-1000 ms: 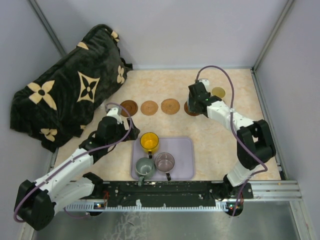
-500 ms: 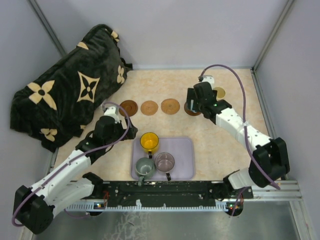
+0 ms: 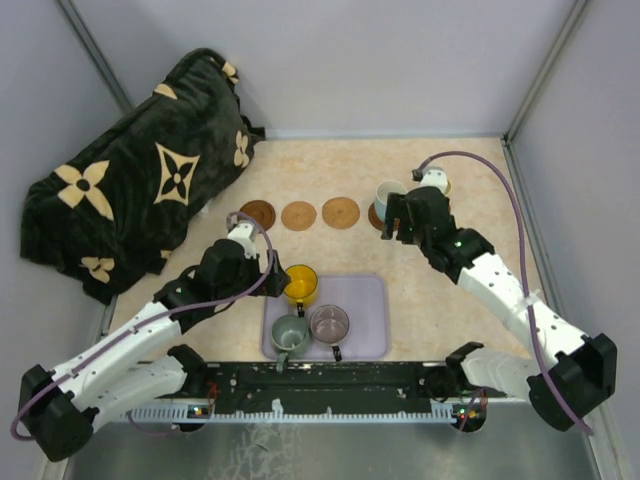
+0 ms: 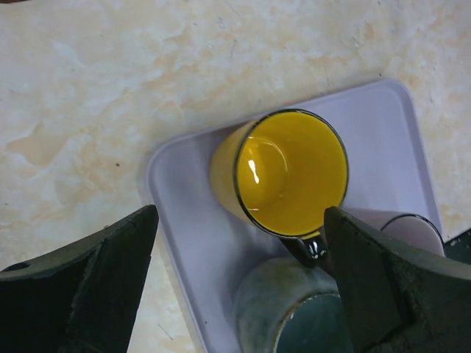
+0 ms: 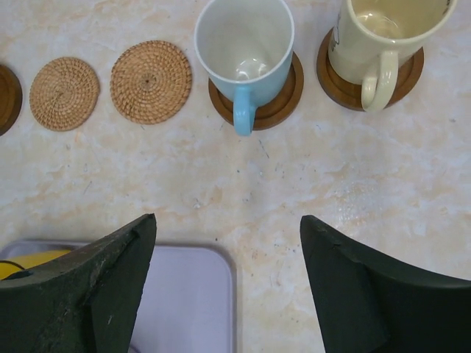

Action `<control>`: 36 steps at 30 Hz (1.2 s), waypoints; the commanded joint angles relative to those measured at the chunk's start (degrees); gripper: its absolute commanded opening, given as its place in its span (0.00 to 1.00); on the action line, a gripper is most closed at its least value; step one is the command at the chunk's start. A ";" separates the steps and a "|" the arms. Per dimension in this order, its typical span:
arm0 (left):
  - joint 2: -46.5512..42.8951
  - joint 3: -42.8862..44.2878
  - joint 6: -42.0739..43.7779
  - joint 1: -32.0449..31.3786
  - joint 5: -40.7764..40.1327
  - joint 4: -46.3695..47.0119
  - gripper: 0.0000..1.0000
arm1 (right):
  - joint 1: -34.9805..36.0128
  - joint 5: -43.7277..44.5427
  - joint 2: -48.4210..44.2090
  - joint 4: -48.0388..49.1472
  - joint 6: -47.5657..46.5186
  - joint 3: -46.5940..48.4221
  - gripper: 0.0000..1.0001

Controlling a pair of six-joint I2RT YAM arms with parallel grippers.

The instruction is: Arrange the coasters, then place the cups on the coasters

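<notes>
A light blue cup [image 5: 244, 40] stands on a dark coaster [image 5: 285, 97], and a cream cup [image 5: 383, 29] on another coaster [image 5: 333, 79] to its right. My right gripper [image 5: 228, 218] hangs open and empty a little nearer than the blue cup [image 3: 388, 195]. Two woven tan coasters [image 5: 151, 81] [image 5: 64, 93] and a dark one [image 3: 258, 214] lie bare in the same row. My left gripper [image 4: 241, 212] is open just left of the yellow cup [image 4: 294, 169]. The yellow cup, the grey-green cup [image 3: 290, 332] and the mauve cup [image 3: 329, 323] stand on the tray.
The lavender tray [image 3: 368, 300] lies near the front edge between the two arms. A dark blanket with tan flower shapes [image 3: 140, 180] fills the back left corner. Grey walls close in the table at the back and on both sides.
My right gripper opened, left the blue cup standing on its coaster and drew back toward the near edge. My left gripper moved right, toward the yellow cup.
</notes>
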 commanded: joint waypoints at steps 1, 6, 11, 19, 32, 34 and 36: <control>1.22 3.56 -1.27 -4.34 0.23 -2.71 1.00 | 0.36 -1.45 -4.46 -0.05 0.38 -1.42 0.79; 3.75 5.20 -2.37 -8.56 -0.09 -4.20 1.00 | 0.43 -2.22 -7.12 -0.97 0.93 -3.42 0.78; 7.25 5.59 -4.43 -11.83 -0.72 -4.20 1.00 | 0.44 -2.55 -8.92 -1.19 1.49 -4.93 0.78; 11.40 6.36 -6.99 -17.07 -3.95 -4.38 1.00 | 0.44 -3.71 -10.16 -0.59 2.15 -6.27 0.77; 16.11 5.83 -10.34 -19.53 -8.53 -3.73 1.00 | 7.62 1.16 -11.51 -6.43 4.27 -6.25 0.70; 15.61 5.41 -10.32 -19.49 -8.87 -2.99 1.00 | 13.04 4.57 -11.42 -9.15 5.97 -5.58 0.70; 15.07 5.25 -10.42 -19.53 -9.18 -2.72 1.00 | 18.92 6.70 -11.13 -11.92 8.98 -5.22 0.69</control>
